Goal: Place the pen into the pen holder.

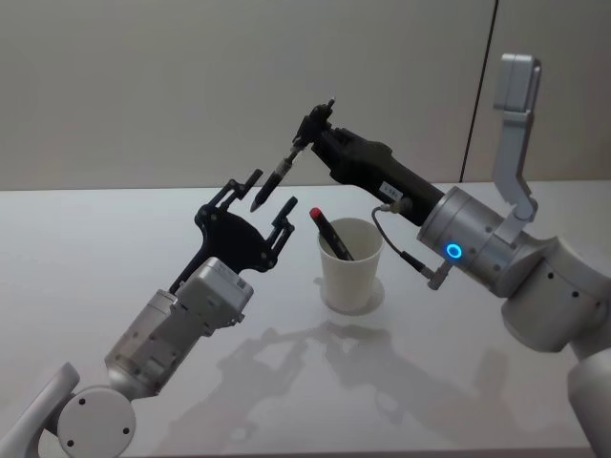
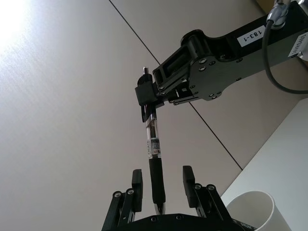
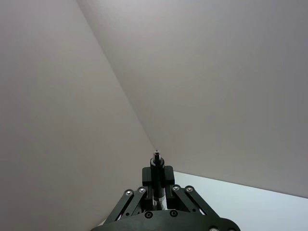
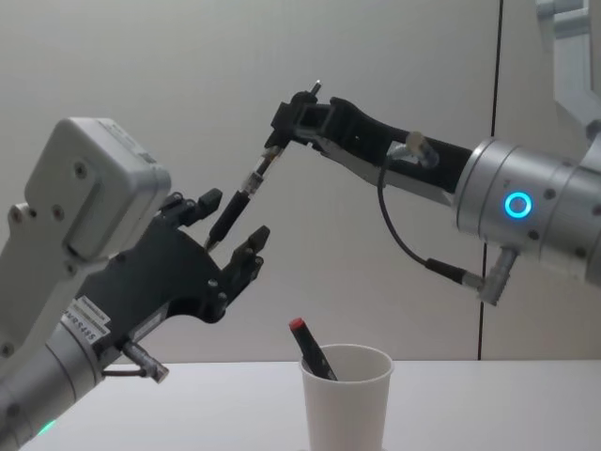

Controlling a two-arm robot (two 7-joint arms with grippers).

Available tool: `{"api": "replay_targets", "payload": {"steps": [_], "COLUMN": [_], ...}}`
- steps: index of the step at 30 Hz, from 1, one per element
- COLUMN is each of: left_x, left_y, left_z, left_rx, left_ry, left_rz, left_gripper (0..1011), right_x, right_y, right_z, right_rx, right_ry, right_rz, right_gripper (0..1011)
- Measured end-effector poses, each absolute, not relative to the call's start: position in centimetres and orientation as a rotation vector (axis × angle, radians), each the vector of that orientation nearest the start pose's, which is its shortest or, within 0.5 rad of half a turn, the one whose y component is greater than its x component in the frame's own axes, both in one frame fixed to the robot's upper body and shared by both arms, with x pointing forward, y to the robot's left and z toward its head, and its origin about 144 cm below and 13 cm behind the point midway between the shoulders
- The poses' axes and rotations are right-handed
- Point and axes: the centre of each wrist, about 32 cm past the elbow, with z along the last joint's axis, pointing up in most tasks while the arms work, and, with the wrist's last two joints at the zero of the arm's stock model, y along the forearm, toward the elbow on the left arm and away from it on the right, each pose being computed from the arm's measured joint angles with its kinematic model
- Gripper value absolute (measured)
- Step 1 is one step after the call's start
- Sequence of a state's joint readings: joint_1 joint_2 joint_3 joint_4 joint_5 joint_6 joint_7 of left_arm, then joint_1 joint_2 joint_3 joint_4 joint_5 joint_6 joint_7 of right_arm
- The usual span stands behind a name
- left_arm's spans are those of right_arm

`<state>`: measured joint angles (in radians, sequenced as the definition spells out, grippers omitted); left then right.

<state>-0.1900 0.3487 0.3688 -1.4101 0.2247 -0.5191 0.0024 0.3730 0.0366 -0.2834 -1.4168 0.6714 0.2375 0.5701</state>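
The right end effector [image 1: 307, 131] is raised high, its arm reaching up and toward the robot's left, fingers clamped on the pen [image 1: 277, 174] near its top end. The left end effector [image 1: 256, 206] (arm angled upward from lower left) has its fingers [image 2: 137, 184] spread apart, flanking the pen's lower tip without touching.

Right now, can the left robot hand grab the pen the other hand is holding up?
Probably yes. The left gripper is open, and the pen hangs tip-down between its fingers, held at the top by the right gripper. Nothing sits between them.
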Motion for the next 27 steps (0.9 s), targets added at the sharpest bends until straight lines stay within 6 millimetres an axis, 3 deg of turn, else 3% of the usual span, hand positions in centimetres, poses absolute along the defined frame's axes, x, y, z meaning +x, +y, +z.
{"api": "replay_targets", "payload": {"steps": [16,27], "left_x": [49.47,49.47], "left_y": [23.49,23.49], "left_z": [114.05,114.05], "left_rx": [0.024,0.024], "left_ry": [-0.758,-0.758], "left_rz": [1.042,1.042], "left_gripper": [991,1004], "right_x": [54.87,54.51], "right_y": [-14.88,-14.78], "right_z": [122.65,122.83], "right_rx": [0.403,0.382], "right_ry": [0.340,0.279], "right_rz": [-0.601,-0.666], "right_gripper": [130,130]}}
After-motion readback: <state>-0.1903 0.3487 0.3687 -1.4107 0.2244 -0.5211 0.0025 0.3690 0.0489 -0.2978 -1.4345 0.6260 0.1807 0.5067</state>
